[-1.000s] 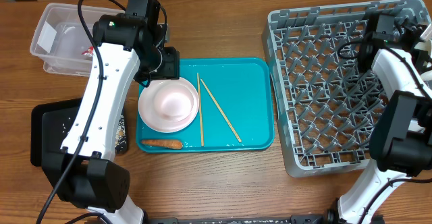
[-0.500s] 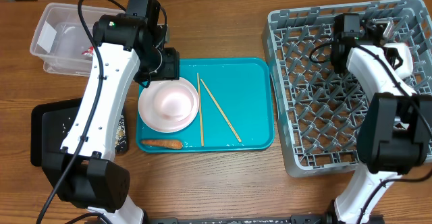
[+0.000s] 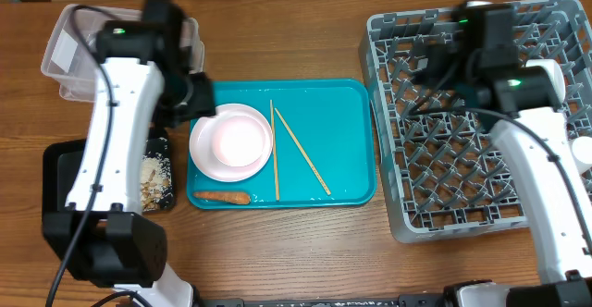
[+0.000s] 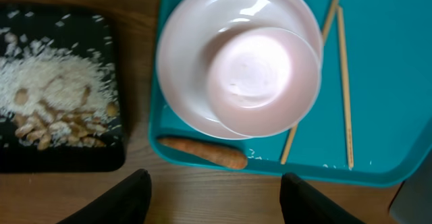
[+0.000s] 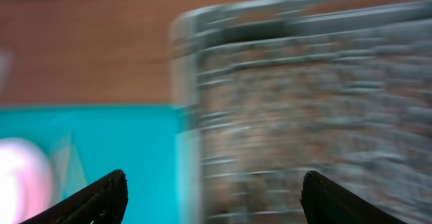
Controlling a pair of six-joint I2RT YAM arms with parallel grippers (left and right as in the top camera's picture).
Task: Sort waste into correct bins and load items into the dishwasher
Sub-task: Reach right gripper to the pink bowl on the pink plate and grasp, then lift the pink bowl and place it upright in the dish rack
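- A clear tub (image 3: 74,30) was seen at the far left rear of the table, partly covered by the left arm; its contents could not be made out.
- A black tray (image 3: 65,173) was placed in front of the tub, with beige scraps (image 4: 57,109) and white grains piled in it.
- The left gripper (image 4: 214,205) was held above the gap between the black tray and the teal tray (image 3: 342,141); its jaws were partly open and nothing was gripped.
- A plate (image 4: 185,69) was set on the left part of the teal tray, and a pinkish bowl (image 4: 262,82) was resting on it.
- A carrot (image 4: 206,153) was laid along the teal tray's front edge, just beside the plate.
- Chopsticks (image 3: 302,150) were laid right of the plate, joined at the rear ends and splayed toward the front.
- A grey rack (image 3: 444,159) was stood right of the teal tray.
- The right gripper (image 5: 216,197) was held over the rack's rear left part; though blurred, its jaws were seen wide apart and empty.
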